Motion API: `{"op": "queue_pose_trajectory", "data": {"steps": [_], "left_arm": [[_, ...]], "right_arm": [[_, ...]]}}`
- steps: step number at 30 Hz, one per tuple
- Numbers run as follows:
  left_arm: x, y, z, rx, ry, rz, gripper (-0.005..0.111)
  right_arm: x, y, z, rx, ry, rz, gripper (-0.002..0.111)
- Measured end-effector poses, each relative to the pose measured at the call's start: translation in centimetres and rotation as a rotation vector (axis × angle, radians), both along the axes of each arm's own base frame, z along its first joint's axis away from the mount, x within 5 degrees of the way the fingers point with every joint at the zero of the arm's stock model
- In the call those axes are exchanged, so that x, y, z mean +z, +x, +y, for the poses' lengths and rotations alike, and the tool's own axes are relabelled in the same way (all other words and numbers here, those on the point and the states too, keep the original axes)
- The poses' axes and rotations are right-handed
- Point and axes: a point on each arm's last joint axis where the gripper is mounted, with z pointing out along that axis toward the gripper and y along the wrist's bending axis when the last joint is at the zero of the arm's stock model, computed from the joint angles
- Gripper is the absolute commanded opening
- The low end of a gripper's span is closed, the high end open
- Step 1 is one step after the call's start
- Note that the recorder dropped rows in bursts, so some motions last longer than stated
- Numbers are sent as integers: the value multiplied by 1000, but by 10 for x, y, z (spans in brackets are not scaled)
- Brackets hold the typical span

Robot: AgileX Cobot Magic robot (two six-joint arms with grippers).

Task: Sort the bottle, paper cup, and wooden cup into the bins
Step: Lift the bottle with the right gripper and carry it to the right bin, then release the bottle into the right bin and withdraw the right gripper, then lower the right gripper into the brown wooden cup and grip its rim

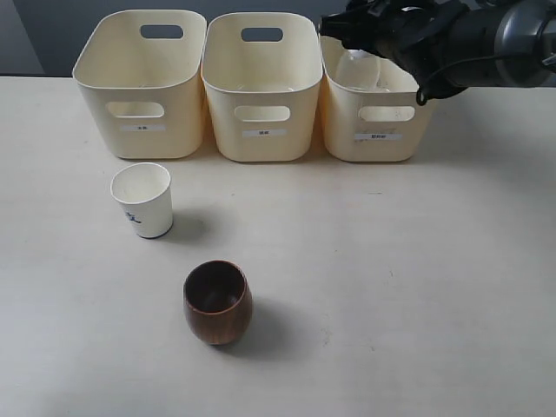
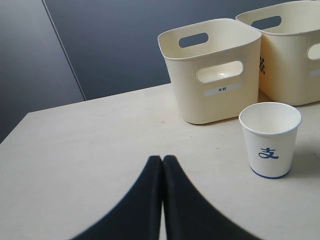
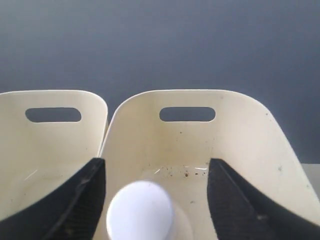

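My right gripper [image 1: 347, 30] [image 3: 156, 162] hangs open over the right bin [image 1: 375, 113] [image 3: 240, 140]. The bottle's white cap [image 3: 140, 210] shows between the spread fingers without touching either, inside that bin; its clear body [image 1: 360, 69] is faintly visible there. The white paper cup [image 1: 143, 200] [image 2: 270, 140] with its blue mark stands upright in front of the left bin [image 1: 139, 82] [image 2: 215, 70]. Nearer the front stands the dark wooden cup [image 1: 217, 301], upright. My left gripper [image 2: 162, 159] is shut on nothing, high over the table left of the paper cup; the exterior view does not show it.
The middle bin [image 1: 262, 87] [image 2: 290, 55] [image 3: 50, 145] stands between the other two along the table's far edge. Each bin carries a small white label [image 1: 263, 133]. A dark wall rises behind them.
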Motion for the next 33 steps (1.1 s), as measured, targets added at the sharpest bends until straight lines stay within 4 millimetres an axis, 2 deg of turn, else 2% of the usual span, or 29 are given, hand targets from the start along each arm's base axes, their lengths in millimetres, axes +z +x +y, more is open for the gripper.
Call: {"op": "queue_pose_trajectory", "data": {"steps": [7, 9, 18, 22, 33], "left_arm": [[0, 0, 0, 0, 0, 0, 0], [0, 0, 0, 0, 0, 0, 0], [0, 0, 0, 0, 0, 0, 0], [0, 0, 0, 0, 0, 0, 0], [0, 0, 0, 0, 0, 0, 0]], "right_arm": [[-3, -3, 5, 39, 62, 63, 58], [2, -6, 9, 89, 83, 84, 58], [51, -38, 25, 361, 193, 139, 58], [63, -54, 33, 505, 225, 195, 58], [54, -86, 51, 840, 266, 438, 58]]}}
